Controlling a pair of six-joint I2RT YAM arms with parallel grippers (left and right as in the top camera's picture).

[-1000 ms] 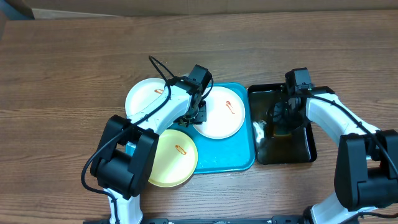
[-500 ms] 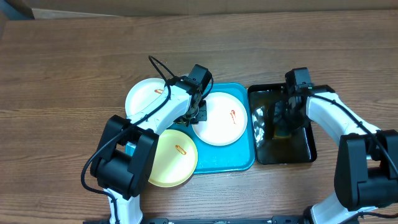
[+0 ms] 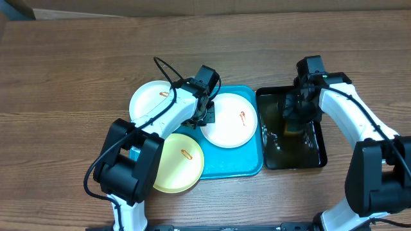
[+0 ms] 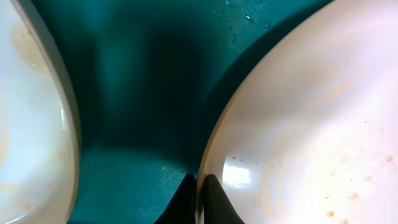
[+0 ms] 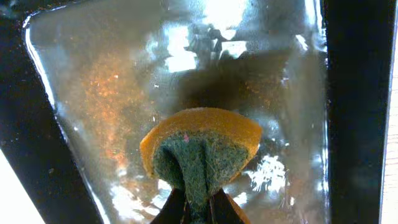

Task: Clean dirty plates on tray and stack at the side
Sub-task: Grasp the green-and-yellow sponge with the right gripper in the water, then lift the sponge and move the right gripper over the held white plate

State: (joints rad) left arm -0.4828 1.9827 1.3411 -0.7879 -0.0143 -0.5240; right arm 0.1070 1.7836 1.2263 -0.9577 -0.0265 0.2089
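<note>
The turquoise tray (image 3: 249, 163) holds a white plate (image 3: 228, 122) with an orange-red smear. A second white plate (image 3: 149, 99) lies at its far left and a pale yellow-green plate (image 3: 180, 165) at its front left, both smeared. My left gripper (image 3: 204, 117) is shut on the near-left rim of the white plate (image 4: 298, 130), one finger under it and one over it (image 4: 199, 193). My right gripper (image 5: 198, 208) is shut on a folded orange and green sponge (image 5: 202, 155) and holds it over the black tray (image 3: 302, 151).
The glossy black tray (image 5: 74, 81) stands right of the turquoise tray and holds wet, reddish-tinted water. Bare wooden table (image 3: 70, 70) lies all round. A cardboard edge (image 3: 192, 5) runs along the far side.
The white plate on the tray has slid a little toward the front in my left gripper. My right gripper has lifted the sponge up off the black tray's water.
</note>
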